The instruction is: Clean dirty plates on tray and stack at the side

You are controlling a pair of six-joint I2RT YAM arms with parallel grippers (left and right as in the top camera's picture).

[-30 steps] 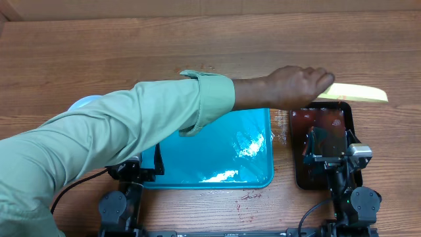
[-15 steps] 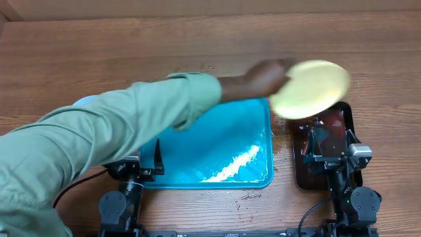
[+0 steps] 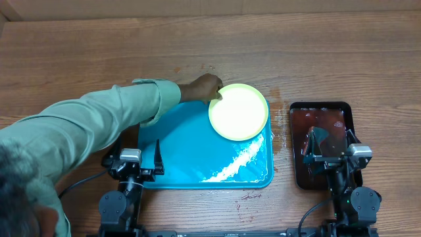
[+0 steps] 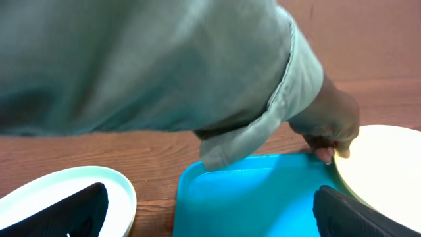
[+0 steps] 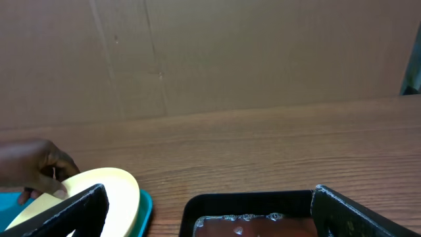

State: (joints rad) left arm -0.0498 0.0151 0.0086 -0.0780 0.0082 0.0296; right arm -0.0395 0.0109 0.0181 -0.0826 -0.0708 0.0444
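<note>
Overhead: a person's hand (image 3: 205, 87) touched the rim of a yellow-green plate (image 3: 238, 112) lying in the upper right corner of the blue tray (image 3: 191, 155) at mid-frame. A black tray (image 3: 321, 115) sat to its right.

Left wrist: the left pincer (image 4: 210, 197) stood wide open, gripping nothing. A pale plate (image 4: 66, 191) lay at lower left on the table (image 4: 158, 151).

Right wrist: the right pincer (image 5: 207, 197) gaped just as wide, empty, with the yellow-green plate at lower left.

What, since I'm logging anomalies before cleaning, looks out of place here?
A person's hand grips a pale plate on the turquoise tray's far right corner, reaching across the workspace. Red smears stain the table beside the tray.
</note>
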